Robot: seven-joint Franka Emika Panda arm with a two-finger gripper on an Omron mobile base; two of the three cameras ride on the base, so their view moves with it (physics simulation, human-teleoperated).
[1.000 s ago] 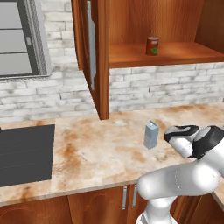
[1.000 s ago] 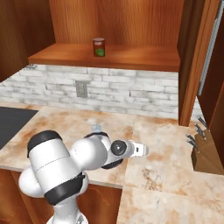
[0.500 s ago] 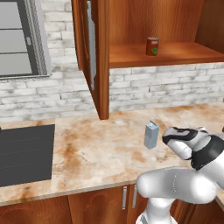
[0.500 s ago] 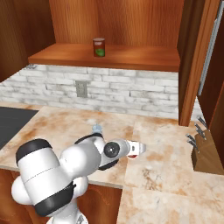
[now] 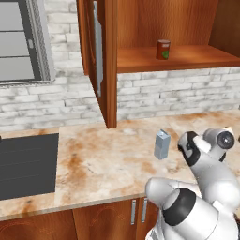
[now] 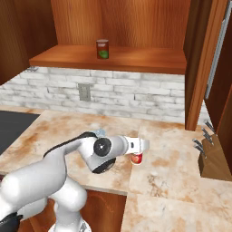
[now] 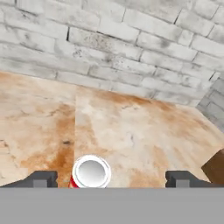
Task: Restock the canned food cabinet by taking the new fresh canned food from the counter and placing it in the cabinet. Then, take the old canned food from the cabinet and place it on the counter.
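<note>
Reddish-brown wood fills the top of the scene — the cabinet [image 5: 187,56] stands open, and the dark red-brown can [image 6: 103,48] with its green mark sits upright on the shelf, so the restocking half looks done. Below, the marbled beige table [image 5: 103,154] carries a grey-blue carton [image 5: 161,144] and, over by the knife block [image 6: 216,158], the arm's working end. The hand [image 7: 109,179] is spread wide with the red-and-white can [image 7: 91,172] standing between its fingertips [image 7: 41,178], nearer the left one; nothing is gripped. My read: the old can is already set down on the table. To finish well — keep the fingers apart, lift straight off, avoid nudging the can sideways.
</note>
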